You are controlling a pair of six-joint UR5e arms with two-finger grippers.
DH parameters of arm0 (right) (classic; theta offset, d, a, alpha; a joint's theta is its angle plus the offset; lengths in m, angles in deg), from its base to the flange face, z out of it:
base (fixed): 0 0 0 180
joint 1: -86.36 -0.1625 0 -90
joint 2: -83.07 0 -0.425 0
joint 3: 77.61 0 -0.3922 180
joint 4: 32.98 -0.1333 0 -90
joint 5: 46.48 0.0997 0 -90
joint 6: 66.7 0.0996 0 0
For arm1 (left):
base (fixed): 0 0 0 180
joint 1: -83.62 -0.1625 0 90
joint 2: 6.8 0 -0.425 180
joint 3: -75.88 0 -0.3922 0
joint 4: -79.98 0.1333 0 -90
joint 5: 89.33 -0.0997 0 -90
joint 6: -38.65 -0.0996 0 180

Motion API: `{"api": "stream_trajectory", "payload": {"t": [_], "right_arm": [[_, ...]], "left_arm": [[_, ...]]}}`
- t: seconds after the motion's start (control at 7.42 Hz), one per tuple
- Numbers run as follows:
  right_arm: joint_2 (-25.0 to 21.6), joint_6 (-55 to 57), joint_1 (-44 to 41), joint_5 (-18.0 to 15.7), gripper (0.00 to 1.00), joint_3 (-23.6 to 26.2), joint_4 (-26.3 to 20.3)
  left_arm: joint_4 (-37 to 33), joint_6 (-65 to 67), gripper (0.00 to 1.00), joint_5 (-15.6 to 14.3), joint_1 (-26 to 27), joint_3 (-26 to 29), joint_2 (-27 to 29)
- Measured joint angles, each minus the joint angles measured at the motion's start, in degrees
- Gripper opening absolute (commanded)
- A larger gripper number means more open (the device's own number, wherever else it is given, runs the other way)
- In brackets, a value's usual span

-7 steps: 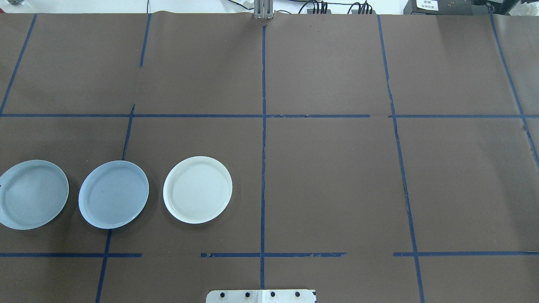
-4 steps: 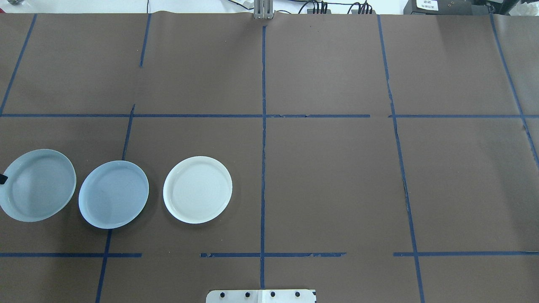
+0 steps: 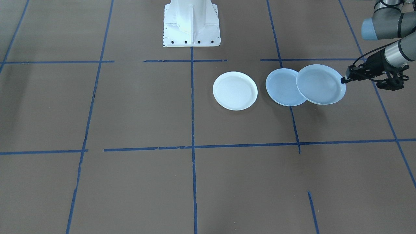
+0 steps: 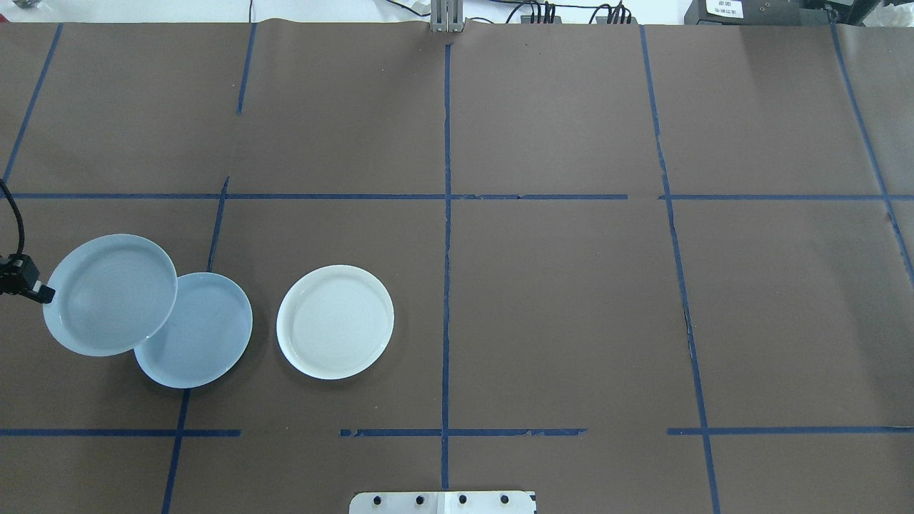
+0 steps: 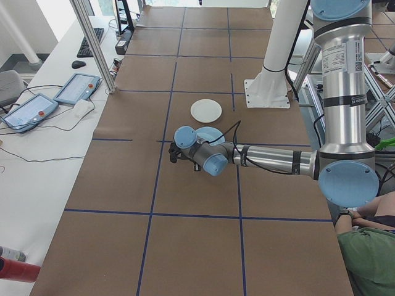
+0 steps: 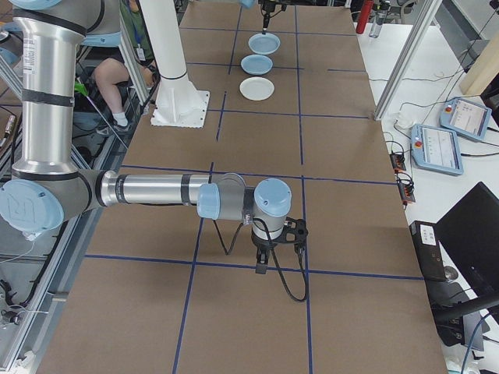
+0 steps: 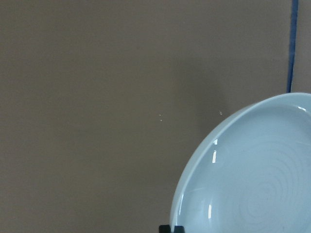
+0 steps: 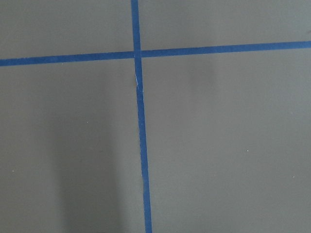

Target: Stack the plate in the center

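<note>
On the robot's left portion of the brown paper-covered worktop (image 4: 557,300), the plain matte pale-blue round plate (image 4: 207,343) lay flat, in the middle of a row of three plates. It was the stacking target. The glossy pale-blue ringed plate (image 4: 111,294) was raised above the worktop and overlapped the target's outer edge in the overhead view; the two were not yet concentric. The left tool (image 4: 36,289) was clamped on the outer rim of the ringed plate, and the left wrist view showed that rim passing between the fingertips at the bottom of the frame. A rim pinch was judged necessary because a shallow plate lying flat offers no other graspable surface. The raised carry was judged to let the plate clear the target's rim before lowering. The round white plate (image 4: 335,321) lay flat just beyond the target, apart from it and untouched.

The right tool (image 6: 263,263) hung well away over bare worktop near a crossing of blue tape lines (image 8: 138,53). Whether it was wide or narrow could not be determined.
</note>
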Motion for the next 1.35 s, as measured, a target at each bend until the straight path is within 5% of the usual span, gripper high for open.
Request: {"api": "stream_trajectory", "payload": {"t": [0.54, 1.08, 1.35], "right_arm": [[0.0, 0.0, 0.0, 0.0, 1.00, 0.0, 0.0], [0.0, 0.0, 0.0, 0.0, 1.00, 0.0, 0.0], [0.0, 0.0, 0.0, 0.0, 1.00, 0.0, 0.0]], "left_arm": [[-5.9, 12.8, 0.00, -1.6, -8.2, -0.1, 2.3], [-6.2, 13.7, 0.04, -1.6, -9.3, 0.8, 3.4], [-6.2, 13.6, 0.81, -1.5, -9.9, 0.8, 3.7]]}}
